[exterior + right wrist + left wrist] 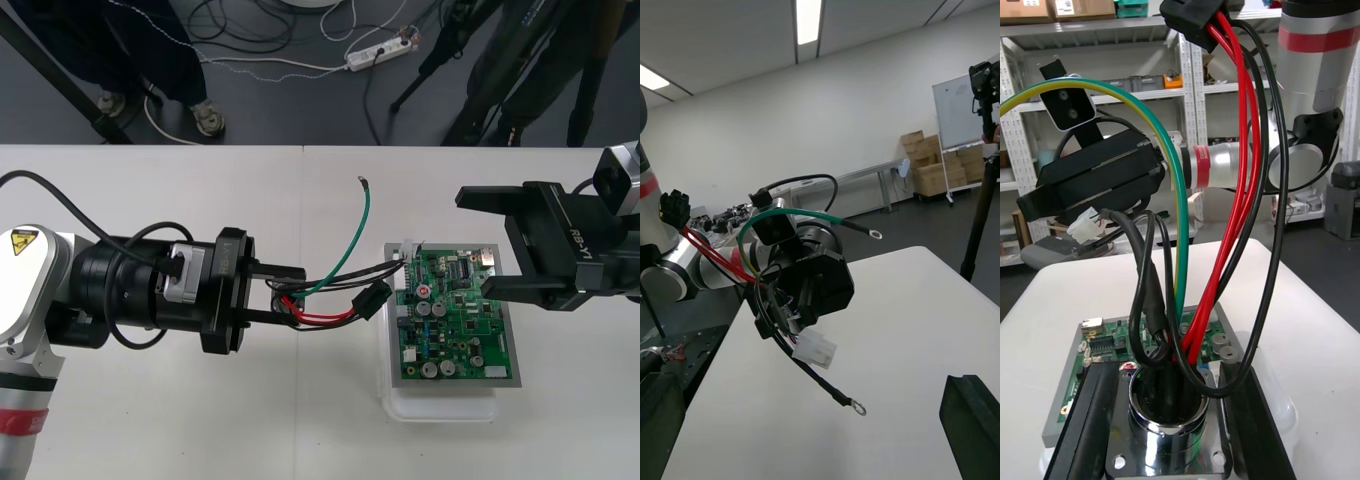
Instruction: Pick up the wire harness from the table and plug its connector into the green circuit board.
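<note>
— Left gripper [295, 296] was clamped on what?
— On the harness [325, 318], at its round metal socket [1169, 424], with a black finger [1088, 420] on each side of it.
— Which way did it lie?
— Lengthwise across the table [150, 420], left to right. Its black plug [372, 298] led, just beside the left edge of the green circuit board [455, 310]. One green wire [368, 228] strayed toward the far edge.
— And the arms?
— Left arm stretched level from the left. At the board's right side, the right gripper [474, 243] hung with its fingers spread wide.

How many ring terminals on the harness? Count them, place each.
2. The green wire's ring points toward the far edge of the table; the black wire's ring hangs below the white plug. The left gripper holding the harness may hide others.
</note>
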